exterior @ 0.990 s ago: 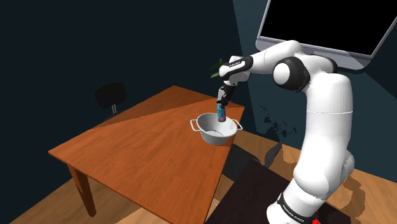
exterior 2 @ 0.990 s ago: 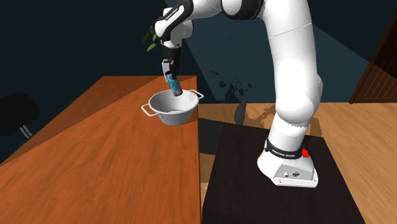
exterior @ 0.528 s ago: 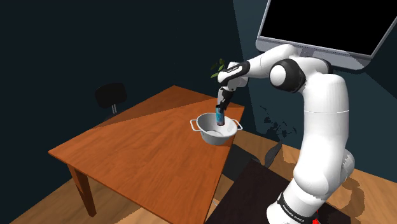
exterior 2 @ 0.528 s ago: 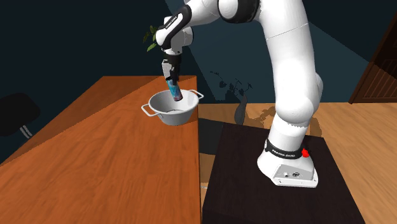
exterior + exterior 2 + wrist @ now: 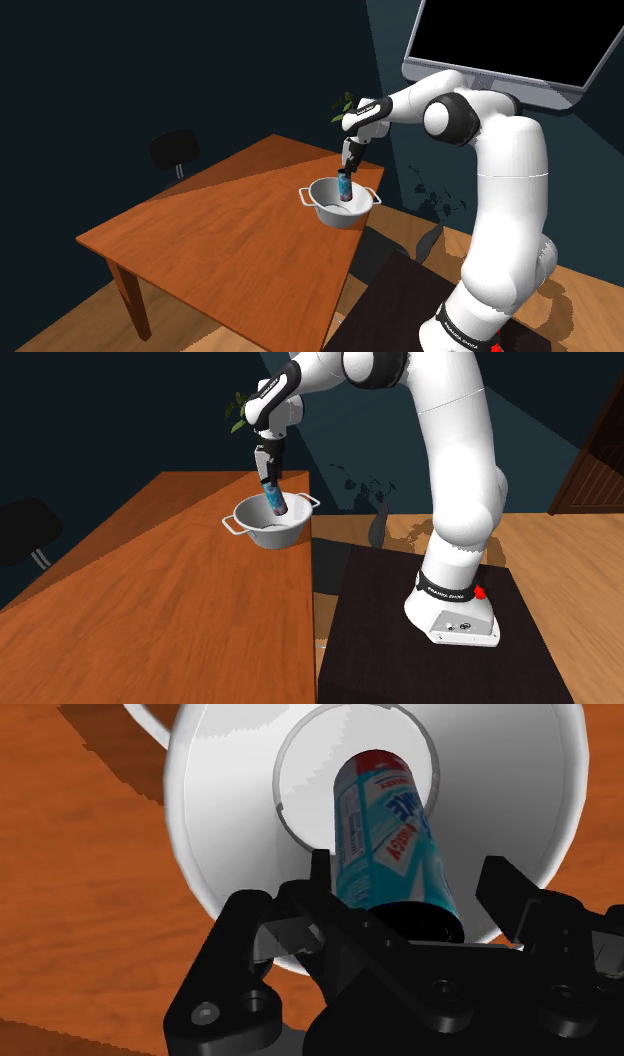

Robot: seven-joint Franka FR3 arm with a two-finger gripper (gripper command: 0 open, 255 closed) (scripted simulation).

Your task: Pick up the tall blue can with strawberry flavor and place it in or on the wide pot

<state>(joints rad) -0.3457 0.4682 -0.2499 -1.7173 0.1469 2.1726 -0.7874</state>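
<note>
Can (image 5: 385,834), pale-blue label with red band (lettering illegible), aslant in pot (image 5: 220,824), free of wide-open tool (image 5: 410,872).

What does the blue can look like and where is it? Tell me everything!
The can is tall and light blue, with white panels, blue lettering, a red patch and a red band at its lower end. It leans tilted inside the grey pot, lower end at the pot's flat bottom. The open pincer stands around its dark top end.
</note>
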